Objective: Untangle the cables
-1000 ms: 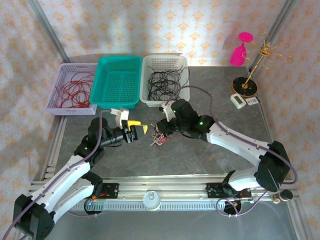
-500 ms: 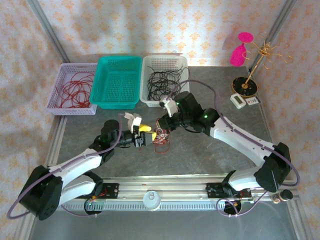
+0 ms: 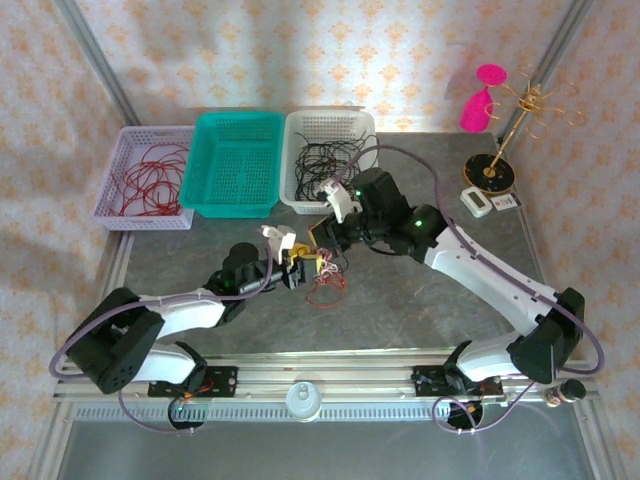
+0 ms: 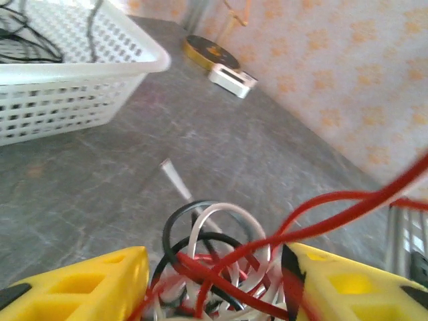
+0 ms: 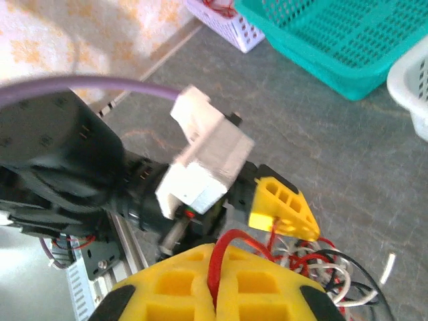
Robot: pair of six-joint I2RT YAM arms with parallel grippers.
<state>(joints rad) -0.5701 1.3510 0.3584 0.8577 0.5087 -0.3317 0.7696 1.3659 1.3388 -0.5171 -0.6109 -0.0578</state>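
Arms are crowding mid-table; front & right side are lying open.
L gripper (image 3: 306,267) & R gripper (image 3: 322,252) are meeting over cables (image 3: 324,284), blocking centre. Lilac basket (image 3: 140,222), teal basket (image 3: 230,207) & white basket (image 3: 295,200) are walling far edge; gold stand (image 3: 490,172) & white box (image 3: 478,202) are occupying far-right corner. Bare table (image 3: 420,310) is giving passage.

Cables (image 3: 322,282) between left gripper (image 3: 304,268) and right gripper (image 3: 323,250), before baskets (image 3: 238,118)

The cables (image 3: 322,290) are a red, white and black clump in front of the white basket, on a mottled grey desk (image 3: 430,310). Left of the teal basket, a lilac basket (image 3: 140,222) holds red cords (image 3: 150,180). Right of it, the white basket (image 3: 300,205) holds black cords (image 3: 330,160).
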